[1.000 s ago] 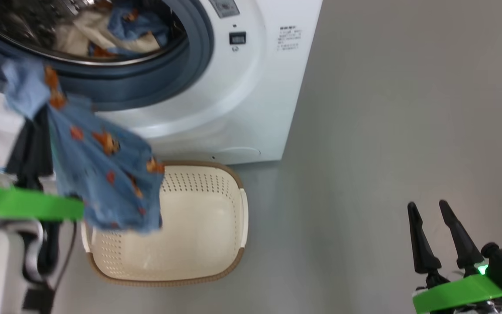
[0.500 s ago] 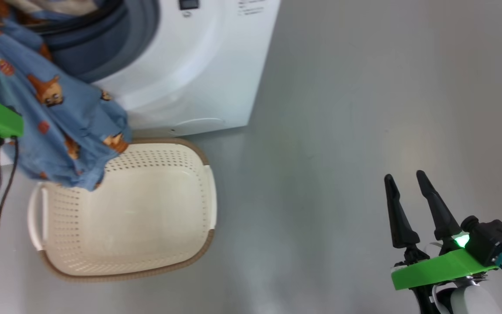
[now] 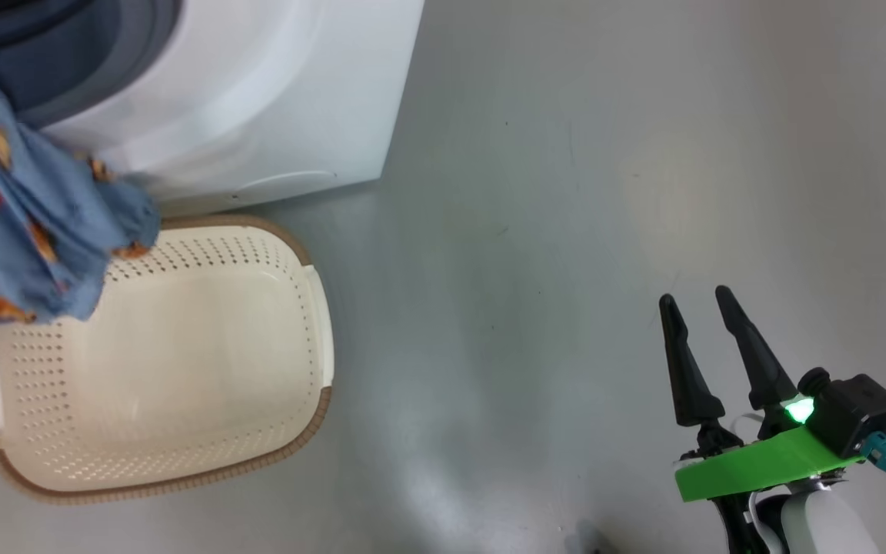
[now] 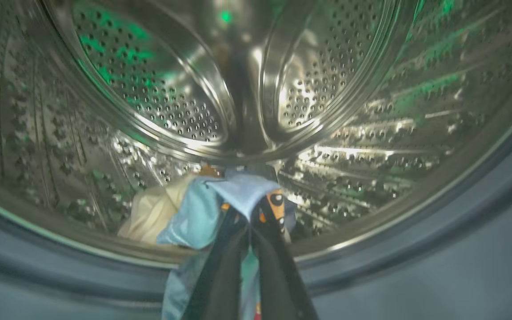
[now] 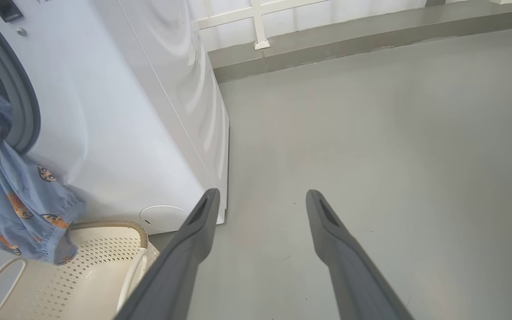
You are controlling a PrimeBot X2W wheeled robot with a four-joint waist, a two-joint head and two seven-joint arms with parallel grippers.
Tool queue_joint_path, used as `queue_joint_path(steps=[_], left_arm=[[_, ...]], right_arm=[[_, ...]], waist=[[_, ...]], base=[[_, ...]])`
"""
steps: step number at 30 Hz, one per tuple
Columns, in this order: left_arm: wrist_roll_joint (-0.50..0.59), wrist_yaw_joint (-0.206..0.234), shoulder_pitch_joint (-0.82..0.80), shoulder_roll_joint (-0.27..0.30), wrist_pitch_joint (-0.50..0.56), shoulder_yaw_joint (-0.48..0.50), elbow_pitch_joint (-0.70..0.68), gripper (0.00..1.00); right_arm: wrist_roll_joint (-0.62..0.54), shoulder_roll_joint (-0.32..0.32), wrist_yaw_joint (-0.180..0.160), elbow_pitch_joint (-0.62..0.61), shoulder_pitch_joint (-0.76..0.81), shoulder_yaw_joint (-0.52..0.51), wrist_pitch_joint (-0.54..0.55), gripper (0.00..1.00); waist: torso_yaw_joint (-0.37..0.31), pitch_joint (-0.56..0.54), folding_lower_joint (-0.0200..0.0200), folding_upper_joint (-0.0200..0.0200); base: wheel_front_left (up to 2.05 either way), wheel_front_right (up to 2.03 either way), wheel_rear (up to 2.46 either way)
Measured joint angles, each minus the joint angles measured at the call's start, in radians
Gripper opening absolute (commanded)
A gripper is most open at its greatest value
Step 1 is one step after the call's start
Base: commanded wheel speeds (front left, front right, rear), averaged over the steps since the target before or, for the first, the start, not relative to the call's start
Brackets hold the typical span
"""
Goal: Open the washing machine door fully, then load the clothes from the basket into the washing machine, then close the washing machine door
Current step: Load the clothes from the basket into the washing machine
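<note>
At the washing machine's (image 3: 258,92) drum mouth, the left gripper (image 4: 250,224) is clamped tight on a bear-print piece of the clothes (image 3: 20,231), its tail hanging over the empty basket (image 3: 321,338), seemingly for dropping inside, while the right gripper (image 3: 708,331) waits aside, wide open and empty.

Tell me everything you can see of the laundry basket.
The basket is a cream-white rectangular plastic tub with rounded corners, perforated walls, a brown woven-look rim and a handle at each short end. It stands upright on the grey floor, close before the washing machine. What shows of its inside is empty. A blue bear-print cloth hangs over its far left corner; whether the cloth touches it is unclear.
</note>
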Motion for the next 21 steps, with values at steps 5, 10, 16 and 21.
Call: queue_joint_path(steps=[5, 10, 16, 21], left_arm=[[0.100, 0.000, -0.053, 0.017, 0.000, 0.107, -0.146, 0.00], [0.192, 0.000, -0.052, 0.003, -0.001, 0.217, -0.253, 0.00], [0.204, 0.000, -0.042, -0.025, -0.001, 0.141, -0.085, 0.00], [0.146, 0.000, -0.058, -0.022, -0.001, 0.046, 0.057, 0.76]], right_arm=[[0.002, 0.000, 0.000, -0.004, -0.007, 0.003, 0.000, 1.00], [0.002, 0.001, 0.000, -0.004, -0.027, 0.014, 0.000, 1.00], [0.002, 0.001, 0.000, -0.003, -0.026, 0.026, 0.000, 1.00], [0.002, 0.001, 0.000, -0.001, -0.026, 0.027, 0.000, 1.00]], waist=[[-0.007, 0.027, 0.0000, 0.0000], [-0.017, 0.033, 0.0000, 0.0000], [-0.024, 0.027, 0.0000, 0.0000], [-0.024, 0.017, 0.0000, -0.0001]], base=[[0.00, 0.00, 0.00], [0.00, 0.00, 0.00], [0.00, 0.00, 0.00], [0.00, 0.00, 0.00]])
